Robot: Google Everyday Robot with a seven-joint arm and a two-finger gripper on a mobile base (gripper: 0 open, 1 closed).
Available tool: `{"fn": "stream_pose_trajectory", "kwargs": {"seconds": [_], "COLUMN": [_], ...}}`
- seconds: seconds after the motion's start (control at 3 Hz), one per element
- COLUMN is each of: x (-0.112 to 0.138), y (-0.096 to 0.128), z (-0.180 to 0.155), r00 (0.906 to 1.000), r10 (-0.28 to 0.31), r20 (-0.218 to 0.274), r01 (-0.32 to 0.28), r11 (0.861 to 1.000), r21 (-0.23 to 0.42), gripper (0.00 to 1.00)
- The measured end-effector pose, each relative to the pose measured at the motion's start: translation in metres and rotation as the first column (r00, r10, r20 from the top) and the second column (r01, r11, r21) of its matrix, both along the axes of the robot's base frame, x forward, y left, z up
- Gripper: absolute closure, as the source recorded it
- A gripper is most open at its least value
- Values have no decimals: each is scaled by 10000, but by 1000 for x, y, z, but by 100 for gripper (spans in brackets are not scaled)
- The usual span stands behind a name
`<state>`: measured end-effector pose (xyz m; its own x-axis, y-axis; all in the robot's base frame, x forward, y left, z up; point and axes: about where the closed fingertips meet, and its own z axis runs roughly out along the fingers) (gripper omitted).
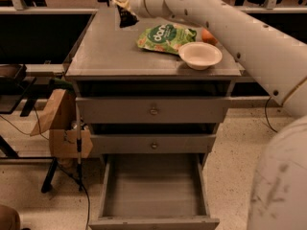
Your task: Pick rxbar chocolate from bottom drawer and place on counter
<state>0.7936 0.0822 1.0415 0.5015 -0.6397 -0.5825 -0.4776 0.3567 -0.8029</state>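
My gripper (123, 6) is at the far left of the counter (105, 51), above its back edge. It is shut on the rxbar chocolate (126, 18), a small black wrapper that hangs below the fingers well above the counter surface. The bottom drawer (153, 188) is pulled open at the foot of the cabinet and its grey floor shows nothing in it. My white arm runs from the right side of the view across the top to the gripper.
A green-and-white snack bag (165, 36), a white bowl (200, 55) and an orange object (208, 35) lie on the counter's right half. The two upper drawers (153, 110) are shut. A brown cardboard box (60, 123) and a stand are left of the cabinet.
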Motion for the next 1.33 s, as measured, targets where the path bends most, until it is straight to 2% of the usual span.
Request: {"fn": "stream_pose_trajectory", "kwargs": {"seconds": [0.33,0.67,1.0,1.33], "x": [27,56,73,83], "y": [27,64,98,107], "z": [1,-36,-59,-64], "r00": [9989,9870,9581,9456], "r10": [462,1493,2672,3017], "r20": [-1,-587,-1032,-1218], "r01": [-461,-1415,-2405,-2617], "r11": [9981,9826,9462,9277], "r21": [410,1204,2164,2663], "gripper": [100,100,99,81]}}
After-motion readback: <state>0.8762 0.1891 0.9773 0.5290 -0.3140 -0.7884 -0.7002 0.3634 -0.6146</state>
